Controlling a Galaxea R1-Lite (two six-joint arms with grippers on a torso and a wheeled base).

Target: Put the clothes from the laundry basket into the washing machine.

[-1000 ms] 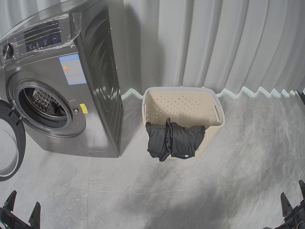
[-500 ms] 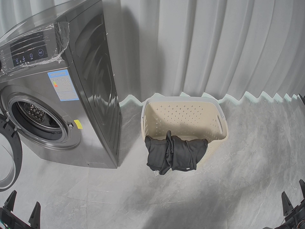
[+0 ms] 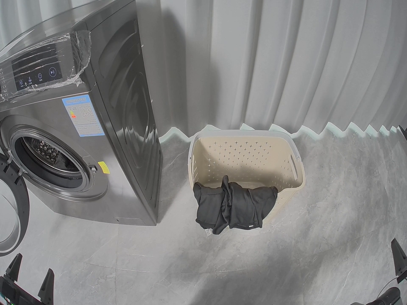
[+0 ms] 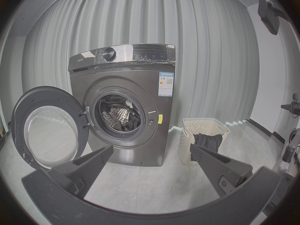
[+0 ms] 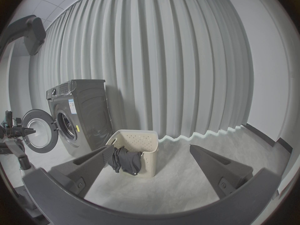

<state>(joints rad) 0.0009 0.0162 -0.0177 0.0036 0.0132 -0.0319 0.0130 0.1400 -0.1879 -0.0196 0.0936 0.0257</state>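
The left gripper and right gripper gape wide, empty. Well ahead, between them, a crumpled dark grey garment drapes the near rim of the cream perforated plastic laundry basket. The grey open-doored washing machine stands ahead of the left gripper. This looks like the approach step; next, reach down and pinch the cloth.

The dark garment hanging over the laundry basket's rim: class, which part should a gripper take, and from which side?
On the dark garment, probably the bunched ridge where it crosses the rim of the laundry basket. It stands up in a thick fold there, while the rest hangs flat down the outer wall. Come from above, on the side facing the robot.
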